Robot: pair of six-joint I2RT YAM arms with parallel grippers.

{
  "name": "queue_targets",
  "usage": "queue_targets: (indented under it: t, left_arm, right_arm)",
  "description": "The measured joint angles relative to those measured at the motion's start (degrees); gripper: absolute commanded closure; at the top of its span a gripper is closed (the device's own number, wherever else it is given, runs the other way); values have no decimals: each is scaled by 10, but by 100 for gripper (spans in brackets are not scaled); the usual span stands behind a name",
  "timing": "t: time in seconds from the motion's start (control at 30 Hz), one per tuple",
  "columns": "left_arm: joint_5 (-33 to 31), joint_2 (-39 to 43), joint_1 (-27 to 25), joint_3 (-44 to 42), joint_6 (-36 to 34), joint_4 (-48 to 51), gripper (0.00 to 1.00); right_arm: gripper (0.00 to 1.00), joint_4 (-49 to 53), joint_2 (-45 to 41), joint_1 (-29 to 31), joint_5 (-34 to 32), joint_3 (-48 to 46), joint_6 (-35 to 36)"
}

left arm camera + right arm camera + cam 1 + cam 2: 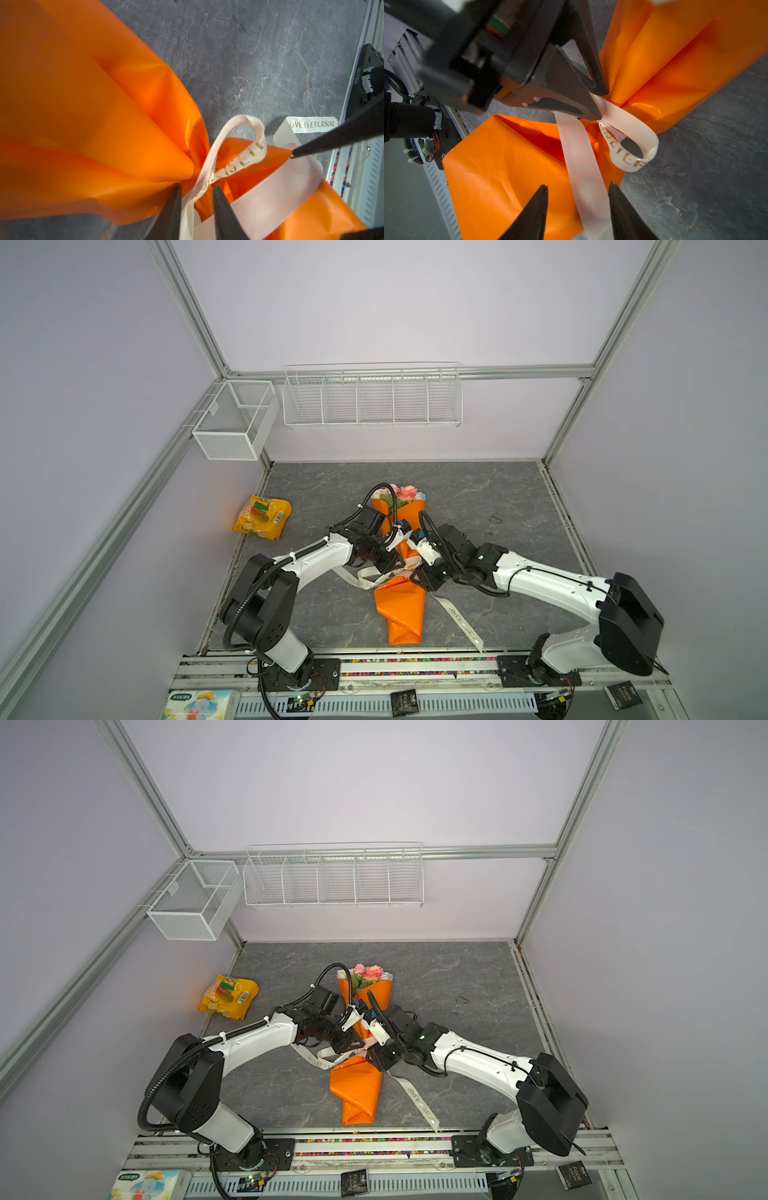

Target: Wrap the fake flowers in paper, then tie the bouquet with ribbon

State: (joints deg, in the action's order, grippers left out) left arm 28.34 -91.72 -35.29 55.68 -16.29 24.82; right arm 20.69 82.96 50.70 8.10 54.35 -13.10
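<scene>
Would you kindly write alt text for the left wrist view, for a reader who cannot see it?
The left gripper straddles a cream ribbon, jaws apart, at the cinched waist of the orange-wrapped bouquet of fake flowers. The ribbon, lettered in gold, makes a small loop against the grey marbled table.

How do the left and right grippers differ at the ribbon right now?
Gap: the left gripper has its jaws close together; the right gripper has them wider apart. Place: the left gripper straddles the ribbon at the cinched waist of the bouquet; the right gripper straddles the flat tail. Shared: both have ribbon between the jaws, neither visibly clamped.
</scene>
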Motion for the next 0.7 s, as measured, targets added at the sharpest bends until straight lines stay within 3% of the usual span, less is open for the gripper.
queue_targets:
  t: [0.27, 0.7]
  left_arm:
    - [1, 0, 0, 0, -12, 6, 99]
    - [16, 45, 0, -20, 8, -20, 100]
  right_arm:
    - [47, 0, 10, 0, 3, 9, 2]
    - [46, -36, 21, 2, -7, 12, 64]
